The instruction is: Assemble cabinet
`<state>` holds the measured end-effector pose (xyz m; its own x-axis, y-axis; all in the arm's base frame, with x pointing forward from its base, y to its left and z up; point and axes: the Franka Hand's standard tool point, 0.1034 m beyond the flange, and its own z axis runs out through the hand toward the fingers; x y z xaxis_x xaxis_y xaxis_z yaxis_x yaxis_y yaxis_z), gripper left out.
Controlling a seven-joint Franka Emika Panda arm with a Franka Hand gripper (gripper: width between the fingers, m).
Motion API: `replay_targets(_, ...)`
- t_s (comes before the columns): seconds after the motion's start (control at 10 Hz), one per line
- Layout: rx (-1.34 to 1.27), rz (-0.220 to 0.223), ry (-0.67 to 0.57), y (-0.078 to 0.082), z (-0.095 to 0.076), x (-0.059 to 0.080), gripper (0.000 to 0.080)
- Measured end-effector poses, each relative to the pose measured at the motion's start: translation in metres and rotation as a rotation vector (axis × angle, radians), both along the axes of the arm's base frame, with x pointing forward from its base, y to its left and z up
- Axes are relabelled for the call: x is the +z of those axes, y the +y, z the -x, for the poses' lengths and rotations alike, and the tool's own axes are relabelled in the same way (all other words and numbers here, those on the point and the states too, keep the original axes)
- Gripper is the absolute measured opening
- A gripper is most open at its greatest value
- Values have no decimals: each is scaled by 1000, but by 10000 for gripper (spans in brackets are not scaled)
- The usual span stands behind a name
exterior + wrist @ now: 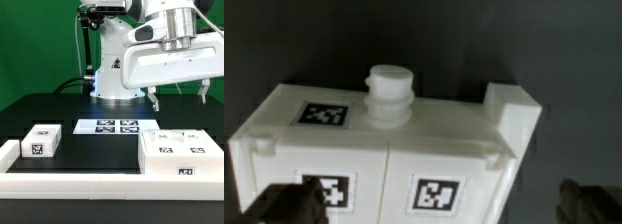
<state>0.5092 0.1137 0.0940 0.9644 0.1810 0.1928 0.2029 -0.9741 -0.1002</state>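
Pincer [179, 98] wide open, jaws short of full spread, nothing held. It hangs in the air, clear of every part.

Reading the exterior view as a clock face:
- Cabinet [180, 155] sits on the black table [40, 110] at about 4 o'clock.
- The pincer is straight above it at about 2 o'clock, with a plain gap between the fingertips and the cabinet's top.
- Small white block [42, 142] lies well apart at 8 o'clock.
- Marker board [108, 127] lies flat near the centre, between block and cabinet.
- White rail [70, 185] runs along the 6 o'clock edge.

Wrist view:
- Cabinet [384, 150] is directly beneath the pincer [438, 205].
- The dark fingers [287, 205] hang above it, the left one over its face and the right one past its edge, not touching it.
- A short round peg [388, 88] stands upright on the cabinet's upper face, with a raised corner piece [509, 100] near it.
- Square tags [322, 113] face the camera.

Judgement: this looks like the approach to the cabinet body, with nothing yet gripped. A straight descent from here would bring the left finger down on the cabinet. The body looks much wider than the opening, so the jaws cannot straddle it. Whether the body is to be lifted or only turned, I cannot tell.
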Motion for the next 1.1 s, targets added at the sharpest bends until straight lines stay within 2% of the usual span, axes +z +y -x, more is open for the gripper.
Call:
replay_targets(0.2, 3, 1, 2, -1, 1, -1, 649)
replay_targets(0.4, -154, 1, 36, -7, 9, -6, 649)
replay_targets(0.5, -221, -11, 14, -3, 10, -8, 649)
replay_targets(0.7, -180, -8, -11, -2, 9, -9, 649)
replay_targets(0.8, -177, -15, -33, -1, 7, -7, 649)
replay_targets(0.9, -179, -55, -143, 4, 4, -5, 649)
replay_targets(1.0, -161, -81, -238, 1, 14, -15, 649)
replay_targets(1.1, -181, -87, -244, -3, 25, -30, 649)
